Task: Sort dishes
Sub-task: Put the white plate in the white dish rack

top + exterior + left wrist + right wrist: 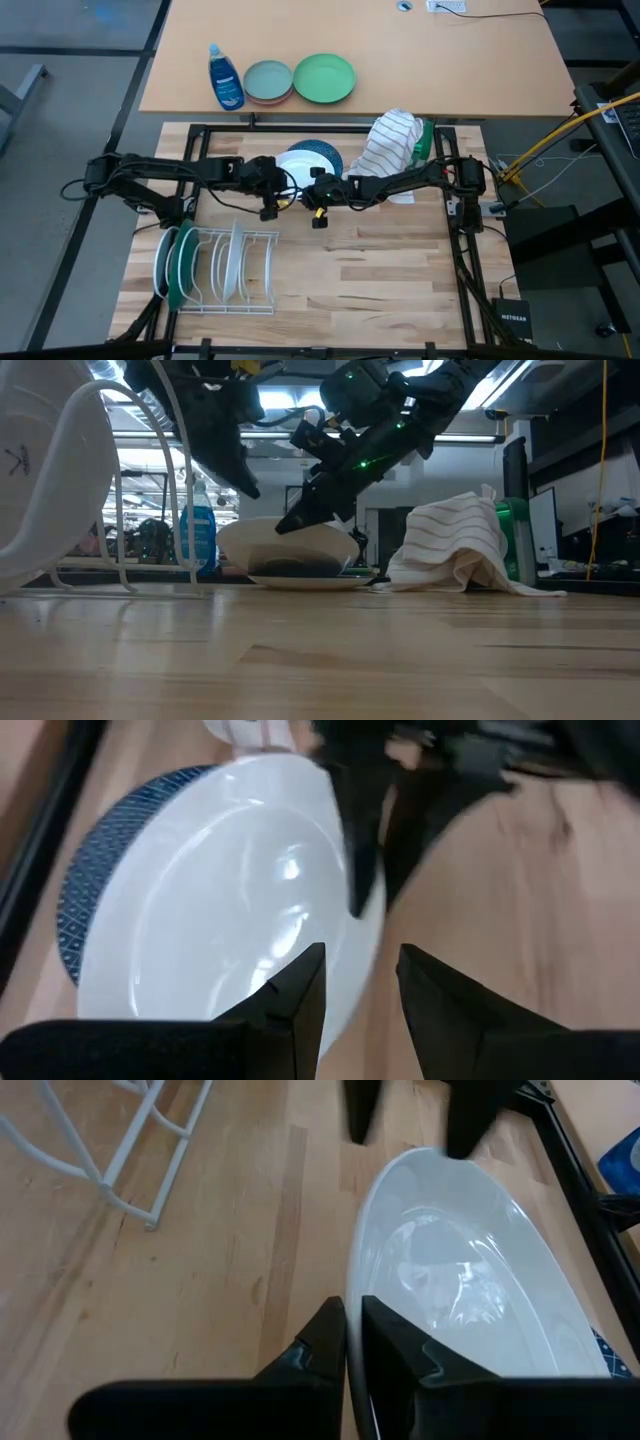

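White plate [470, 1300] glossy, deep-rimmed, tilted up on one edge over the blue plate [105, 860], near tabletop [380, 280] centre, slightly toward 12 o'clock in the high view. Blue one patterned with small white marks, lying flat, mostly covered; only a crescent visible at 9 o'clock in the left wrist view.

Right end effector [352, 1350] closed on the white plate's rim, fingers nearly together with the thin edge between them. Left end effector [360, 985] open, fingers spread just beside the same plate's edge, on the same side as the right one's grip; contact not discernible.

In the rack [250, 290] at 7 o'clock: a green plate [185, 268] and a white one [161, 265] upright at the left end, touching or nearly so, plus another white plate [236, 262] further along. Rack plates seen edge-on, so faces hidden.

Striped towel [388, 140] heaped at 1 o'clock, covering part of a green object behind it, unidentifiable. Low view: raised plate slightly masked by one dark arm, lower rim resting on the flat plate beneath. Soap bottle [225, 78] on the far table at 11 o'clock.
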{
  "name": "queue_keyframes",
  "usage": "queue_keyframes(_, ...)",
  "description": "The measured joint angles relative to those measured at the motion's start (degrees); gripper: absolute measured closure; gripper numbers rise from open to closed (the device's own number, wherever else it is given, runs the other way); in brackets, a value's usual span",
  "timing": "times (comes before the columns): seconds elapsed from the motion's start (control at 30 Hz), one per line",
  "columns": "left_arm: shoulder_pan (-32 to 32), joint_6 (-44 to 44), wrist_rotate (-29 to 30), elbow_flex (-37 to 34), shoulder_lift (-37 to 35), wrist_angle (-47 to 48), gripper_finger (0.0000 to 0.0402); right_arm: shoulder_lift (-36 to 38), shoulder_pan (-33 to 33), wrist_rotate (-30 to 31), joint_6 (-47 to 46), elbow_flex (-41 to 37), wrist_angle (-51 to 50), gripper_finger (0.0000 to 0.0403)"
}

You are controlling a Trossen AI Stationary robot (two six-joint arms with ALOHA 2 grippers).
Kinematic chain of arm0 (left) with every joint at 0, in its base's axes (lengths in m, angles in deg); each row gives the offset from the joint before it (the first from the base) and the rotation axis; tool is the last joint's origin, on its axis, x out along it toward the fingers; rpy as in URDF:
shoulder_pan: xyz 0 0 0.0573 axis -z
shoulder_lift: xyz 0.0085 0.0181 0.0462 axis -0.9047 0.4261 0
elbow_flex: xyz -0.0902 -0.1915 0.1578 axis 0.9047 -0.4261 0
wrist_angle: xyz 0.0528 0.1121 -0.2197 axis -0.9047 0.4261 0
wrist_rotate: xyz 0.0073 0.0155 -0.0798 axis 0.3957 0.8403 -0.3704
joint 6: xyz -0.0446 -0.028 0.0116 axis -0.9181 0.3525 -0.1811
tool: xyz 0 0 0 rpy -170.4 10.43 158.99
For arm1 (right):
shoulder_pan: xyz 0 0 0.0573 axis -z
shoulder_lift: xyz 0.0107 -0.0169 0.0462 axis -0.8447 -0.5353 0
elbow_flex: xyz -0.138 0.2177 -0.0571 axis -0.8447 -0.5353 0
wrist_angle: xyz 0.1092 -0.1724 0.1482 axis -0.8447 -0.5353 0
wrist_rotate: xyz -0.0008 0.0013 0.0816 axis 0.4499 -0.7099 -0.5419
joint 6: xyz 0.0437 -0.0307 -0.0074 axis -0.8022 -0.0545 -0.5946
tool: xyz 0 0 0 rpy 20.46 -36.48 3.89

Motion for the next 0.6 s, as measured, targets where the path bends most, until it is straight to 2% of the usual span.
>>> queue_keyframes(0.1,0.1,1.7,-1.9,0.0,0.7,1.7,0.0284,0.0,0.0,0.0,-0.1,0.0,0.1,0.0371)
queue_keyframes(0.3,0.1,5.0,-1.9,0.0,3.7,2.4,0.0284,0.0,0.0,0.0,-0.2,0.0,0.3,0.0371)
queue_keyframes(0.6,0.1,8.0,1.7,0.0,7.3,1.1,0.0284,0.0,0.0,-1.3,-0.4,0.0,0.2,0.0370)
